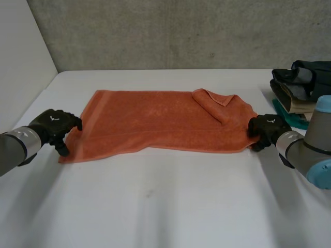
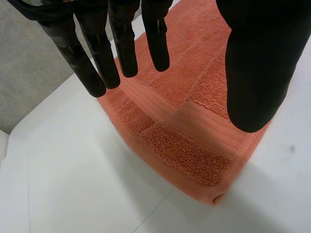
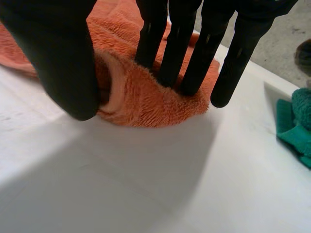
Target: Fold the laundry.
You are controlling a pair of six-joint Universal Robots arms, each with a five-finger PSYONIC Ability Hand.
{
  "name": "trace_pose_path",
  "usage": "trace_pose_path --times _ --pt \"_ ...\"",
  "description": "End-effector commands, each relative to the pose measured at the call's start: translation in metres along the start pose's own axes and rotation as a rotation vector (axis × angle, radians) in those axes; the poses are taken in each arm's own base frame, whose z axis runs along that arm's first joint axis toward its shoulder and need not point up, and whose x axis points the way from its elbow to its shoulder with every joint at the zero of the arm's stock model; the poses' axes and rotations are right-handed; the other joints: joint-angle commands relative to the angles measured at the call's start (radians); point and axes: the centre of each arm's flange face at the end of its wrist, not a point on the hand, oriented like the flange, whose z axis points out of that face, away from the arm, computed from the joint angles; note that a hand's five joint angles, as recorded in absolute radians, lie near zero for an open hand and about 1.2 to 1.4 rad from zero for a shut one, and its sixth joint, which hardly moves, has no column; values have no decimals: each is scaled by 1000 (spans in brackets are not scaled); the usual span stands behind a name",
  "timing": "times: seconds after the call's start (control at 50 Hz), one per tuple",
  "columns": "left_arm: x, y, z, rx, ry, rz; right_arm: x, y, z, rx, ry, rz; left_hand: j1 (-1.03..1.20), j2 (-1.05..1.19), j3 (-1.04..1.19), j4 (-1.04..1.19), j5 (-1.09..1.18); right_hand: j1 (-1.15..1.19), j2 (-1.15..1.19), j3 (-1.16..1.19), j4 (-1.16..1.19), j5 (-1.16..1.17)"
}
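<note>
White surface (image 1: 155,206) holds the orange towel (image 1: 155,116), stretched long from side to side: the right hand (image 1: 266,129) pinches its right end, and the left hand (image 1: 54,126) hangs loose over its left front corner, holding nothing.

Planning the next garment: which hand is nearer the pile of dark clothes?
Right. The right hand pinches the end of the orange towel that lies beside the pile of dark clothes; the left hand hangs open over the towel's opposite end.

White table (image 1: 155,206), grey wall (image 1: 181,31), perhaps concrete, white side panel (image 1: 20,51)
</note>
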Motion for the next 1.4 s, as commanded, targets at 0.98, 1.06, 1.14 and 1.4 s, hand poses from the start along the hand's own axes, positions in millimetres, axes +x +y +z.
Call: trace_pose_path --times 0.98,1.06,1.14,1.4 --pt "24 18 43 -16 59 189 1 -10 -34 -158 -118 -77 341 336 336 330 327 542 538 541 542 561" --pt "27 14 46 0 51 202 -1 -9 -35 -160 -122 -78 447 442 442 435 432 542 538 541 542 561" --pt "30 12 48 17 55 208 -2 -8 -35 -161 -126 -79 427 422 422 416 412 542 538 541 542 561" --pt "40 6 32 -15 133 170 0 -10 -35 -152 -126 -79 110 105 105 98 95 542 538 541 542 561"
